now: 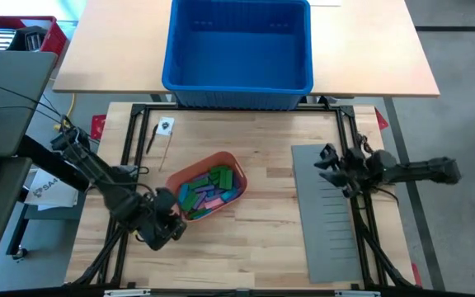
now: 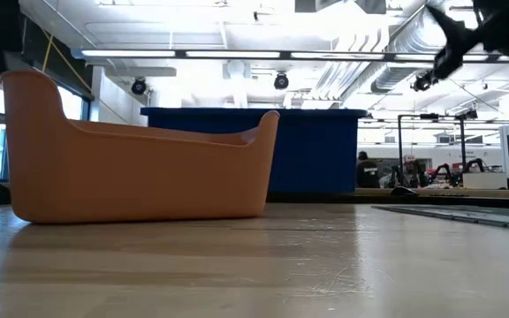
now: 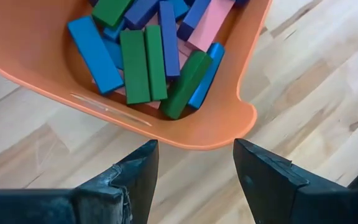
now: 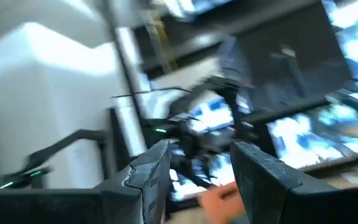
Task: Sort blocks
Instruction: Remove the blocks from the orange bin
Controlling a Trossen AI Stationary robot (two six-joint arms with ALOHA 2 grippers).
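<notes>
— From table level, can you see the blocks at all?

— No, the orange tray's (image 2: 140,168) wall hides every one of them. From above the blocks (image 1: 210,191) are a jumble of green, blue, pink and purple, too small to count.

— And close up?

— The left wrist view shows them best: flat little bars lying crosswise over each other, two green ones side by side, a long blue one beside them, a pink one partly cut off at the edge.

— Where's the left gripper (image 3: 194,165)?

— Just outside the tray's rounded rim, jaws spread with nothing between them, the pile straight ahead past the rim.

— The right gripper (image 1: 330,167)?

— Up over the grey slotted sheet (image 1: 330,216), well apart from the tray. Its fingers (image 4: 151,171) stand apart, empty; beyond them the room is only a blur.
</notes>
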